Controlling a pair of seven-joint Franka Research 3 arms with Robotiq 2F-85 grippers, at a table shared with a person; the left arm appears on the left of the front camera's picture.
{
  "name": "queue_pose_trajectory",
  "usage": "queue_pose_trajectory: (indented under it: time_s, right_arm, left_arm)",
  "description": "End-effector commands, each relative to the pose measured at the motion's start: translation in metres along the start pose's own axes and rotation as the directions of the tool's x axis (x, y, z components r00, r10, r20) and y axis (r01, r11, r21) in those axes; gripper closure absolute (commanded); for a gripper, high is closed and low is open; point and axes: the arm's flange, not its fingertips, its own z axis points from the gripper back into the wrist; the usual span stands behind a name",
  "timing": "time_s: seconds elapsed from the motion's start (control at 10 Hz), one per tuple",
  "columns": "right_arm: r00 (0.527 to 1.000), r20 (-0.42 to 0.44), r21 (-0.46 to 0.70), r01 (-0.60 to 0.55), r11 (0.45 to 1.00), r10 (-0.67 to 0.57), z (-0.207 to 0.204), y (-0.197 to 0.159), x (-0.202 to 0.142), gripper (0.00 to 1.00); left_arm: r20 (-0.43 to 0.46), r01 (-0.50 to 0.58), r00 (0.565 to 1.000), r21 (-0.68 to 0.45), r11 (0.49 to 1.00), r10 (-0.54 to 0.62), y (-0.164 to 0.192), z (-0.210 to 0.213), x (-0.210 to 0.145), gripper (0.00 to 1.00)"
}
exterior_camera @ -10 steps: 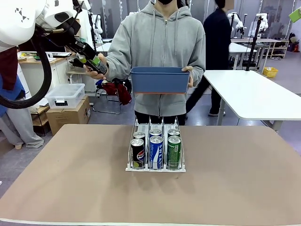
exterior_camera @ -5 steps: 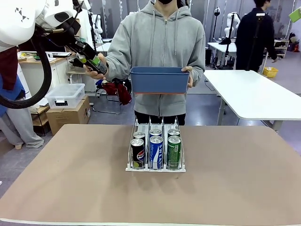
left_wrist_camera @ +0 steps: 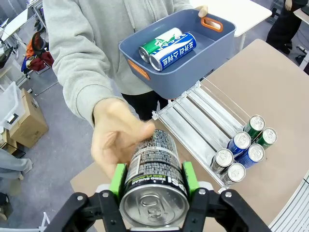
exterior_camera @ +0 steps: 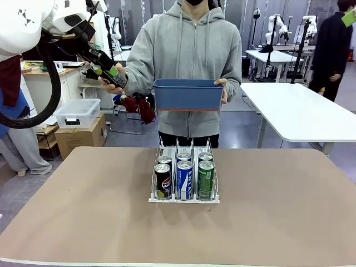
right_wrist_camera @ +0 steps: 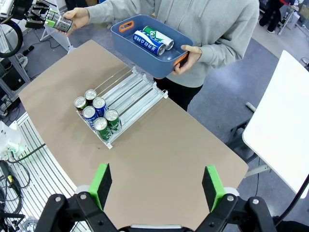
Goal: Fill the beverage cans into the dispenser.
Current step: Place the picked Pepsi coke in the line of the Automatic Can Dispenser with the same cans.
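Note:
My left gripper is raised at the far left, shut on a black beverage can between its green pads. The person's hand also wraps around that can. The clear dispenser stands mid-table with several cans in its front rows: black Pepsi, blue Pocari and green. With the other hand the person holds a blue bin containing a green-white can and a blue can. My right gripper hangs open high above the table.
The brown table has free room on both sides of the dispenser. The back halves of the dispenser lanes are bare. A white table stands at the far right, and boxes sit on the floor at the left.
Neither arm, the cans nor the bin have moved. A person in the background has walked to the right.

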Motion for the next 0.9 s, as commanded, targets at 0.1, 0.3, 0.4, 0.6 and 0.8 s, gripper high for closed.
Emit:
queue_pose_trajectory:
  time_s: [0.1,0.3,0.4,0.6,0.8]
  right_arm:
    - [1.0,-0.002,0.007,0.001,1.0,-0.001,-0.0002,0.0004,-0.0007,0.0]
    - [1.0,-0.002,0.007,0.001,1.0,-0.001,-0.0002,0.0004,-0.0007,0.0]
    - [1.0,-0.002,0.007,0.001,1.0,-0.001,-0.0002,0.0004,-0.0007,0.0]
    - [1.0,-0.002,0.007,0.001,1.0,-0.001,-0.0002,0.0004,-0.0007,0.0]
    - [1.0,-0.002,0.007,0.001,1.0,-0.001,-0.0002,0.0004,-0.0007,0.0]
  left_arm:
    - [0.002,0.009,1.0,0.004,1.0,-0.009,0.0018,0.0016,-0.0005,1.0]
    - [0.002,0.009,1.0,0.004,1.0,-0.009,0.0018,0.0016,-0.0005,1.0]
    - [0.002,0.009,1.0,0.004,1.0,-0.009,0.0018,0.0016,-0.0005,1.0]
    - [0.002,0.009,1.0,0.004,1.0,-0.009,0.0018,0.0016,-0.0005,1.0]
    - [0.002,0.009,1.0,0.004,1.0,-0.009,0.0018,0.0016,-0.0005,1.0]
